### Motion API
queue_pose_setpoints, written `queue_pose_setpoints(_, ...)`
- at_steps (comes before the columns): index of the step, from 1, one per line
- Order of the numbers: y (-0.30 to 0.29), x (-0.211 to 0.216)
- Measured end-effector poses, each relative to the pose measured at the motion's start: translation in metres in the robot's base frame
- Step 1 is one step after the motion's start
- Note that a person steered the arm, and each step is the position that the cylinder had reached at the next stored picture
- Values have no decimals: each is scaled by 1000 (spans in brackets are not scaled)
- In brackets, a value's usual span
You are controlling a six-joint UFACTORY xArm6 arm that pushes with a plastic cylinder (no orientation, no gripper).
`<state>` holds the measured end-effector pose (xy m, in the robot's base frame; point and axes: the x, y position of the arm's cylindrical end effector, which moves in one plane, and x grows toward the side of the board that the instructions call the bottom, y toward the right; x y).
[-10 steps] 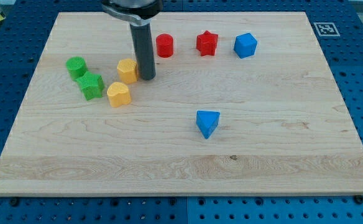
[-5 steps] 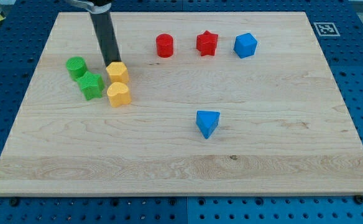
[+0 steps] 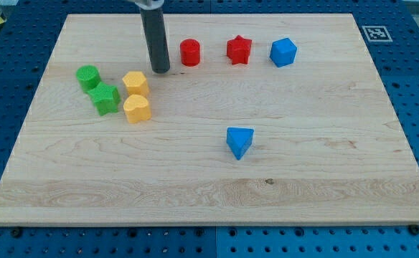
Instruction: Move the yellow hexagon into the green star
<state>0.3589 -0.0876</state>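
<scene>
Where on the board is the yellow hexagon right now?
The yellow hexagon sits in the view's upper left, just above the yellow heart and right of the green star; my tip is up-right of it.

My tip (image 3: 160,71) moved off yellow hexagon (image 3: 135,83), now up-right of it, near red cylinder (image 3: 190,52).

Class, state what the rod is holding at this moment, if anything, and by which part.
Nothing is held. My tip stands clear of the yellow hexagon, up and to the view's right of it.
</scene>
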Motion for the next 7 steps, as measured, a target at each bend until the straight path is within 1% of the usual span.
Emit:
queue_pose_setpoints(1, 6, 11)
queue_pose_setpoints(2, 5, 11)
queue_pose_setpoints(3, -19, 17)
queue_pose_setpoints(4, -57, 23)
queue_pose_setpoints(5, -73, 24)
queue_pose_setpoints(6, -60, 24)
queue_pose_setpoints(7, -26, 27)
